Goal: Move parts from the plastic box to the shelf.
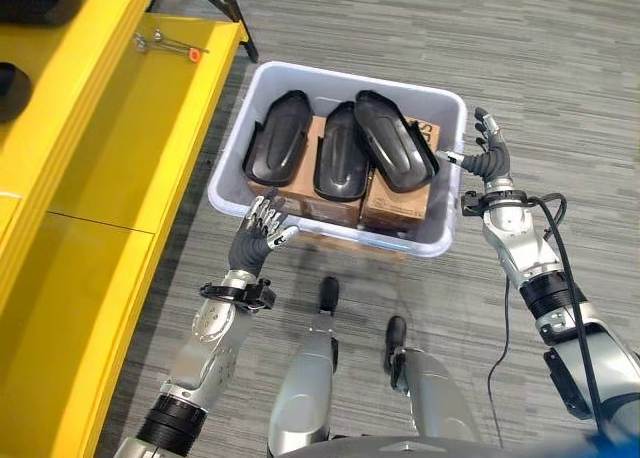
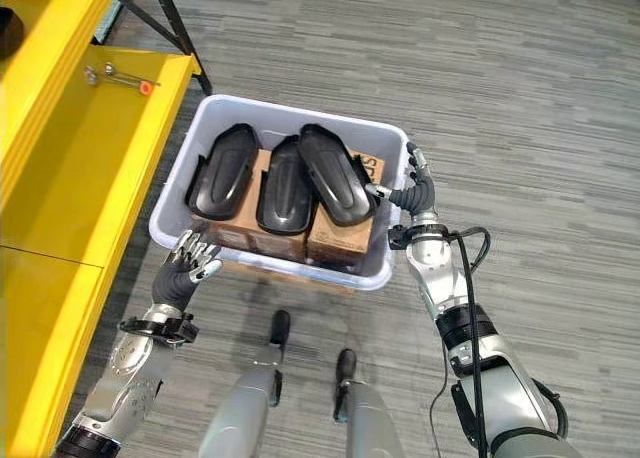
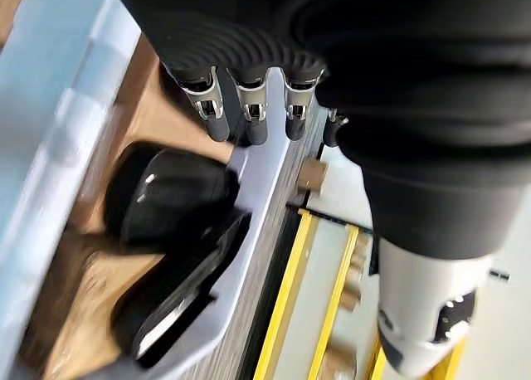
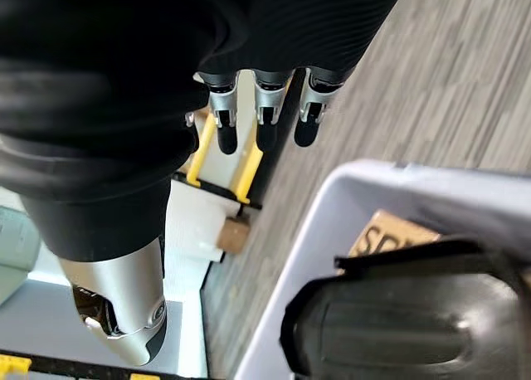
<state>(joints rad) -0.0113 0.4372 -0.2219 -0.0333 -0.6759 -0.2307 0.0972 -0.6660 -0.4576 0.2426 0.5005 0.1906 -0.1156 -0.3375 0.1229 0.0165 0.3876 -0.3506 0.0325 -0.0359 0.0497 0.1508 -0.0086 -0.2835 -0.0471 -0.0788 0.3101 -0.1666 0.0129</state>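
We see three black parts [image 1: 340,150] lying side by side on cardboard boxes [image 1: 395,200] inside the pale plastic box [image 1: 447,106], long axes running roughly 12 to 6 o'clock, the rightmost tilted toward 11. Our left hand [image 1: 262,228] hovers at the box's 7 o'clock rim, fingers relaxed, empty. Our right hand [image 1: 489,155] sits at 3 o'clock, fingers spread, empty. The yellow shelf [image 1: 120,178] stands at 9 o'clock.
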